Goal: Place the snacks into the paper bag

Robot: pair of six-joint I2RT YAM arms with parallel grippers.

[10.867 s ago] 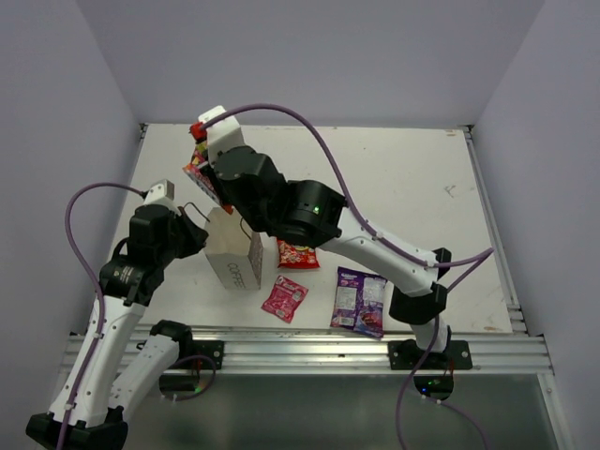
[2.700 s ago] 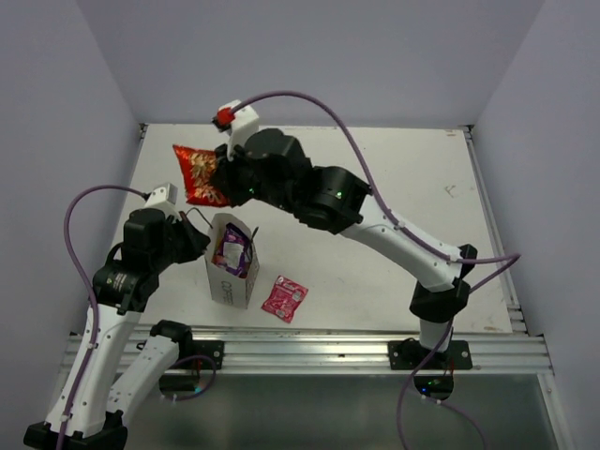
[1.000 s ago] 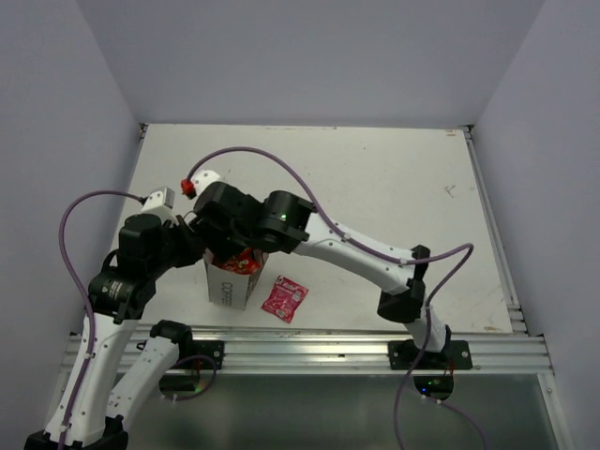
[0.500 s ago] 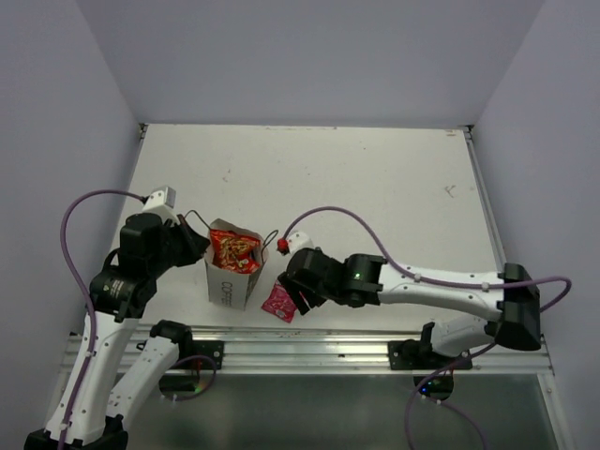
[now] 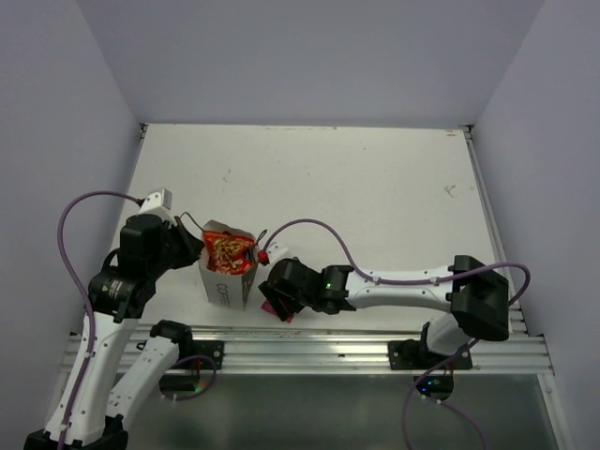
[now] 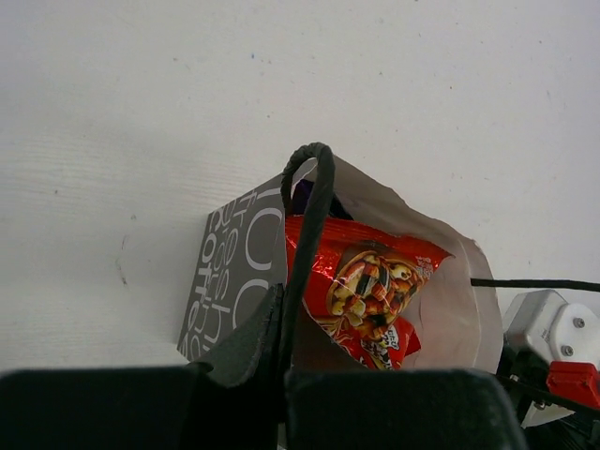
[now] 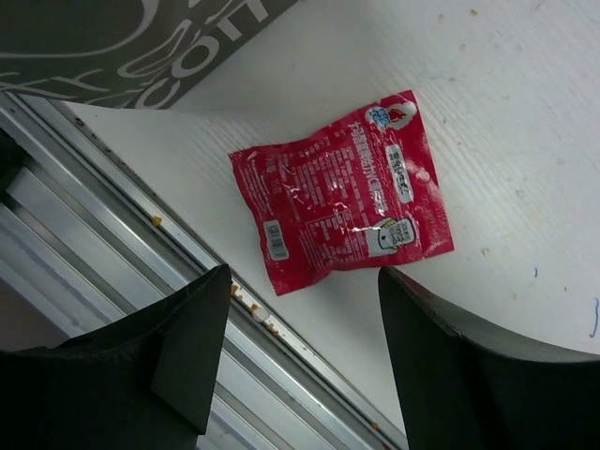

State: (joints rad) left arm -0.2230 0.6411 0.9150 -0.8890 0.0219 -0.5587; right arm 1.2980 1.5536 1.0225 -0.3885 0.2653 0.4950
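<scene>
A: Drop done: chip bag [image 5: 228,250] now sits in the bag [image 5: 221,292], top poking out. Since then right gripper [image 7: 305,277] swung off the bag to the sachet [image 7: 342,192], on the counter [image 7: 487,112] just right of the bag. Jaws wide, empty.

B: So one left, I'd say. And left gripper [image 6: 281,328]?

A: Clamped on the bag's handle [image 6: 314,216] and rim. Purple sliver [image 6: 302,197] shows behind chip bag. Orange one not visible. From above, sachet mostly hidden under right gripper.
</scene>
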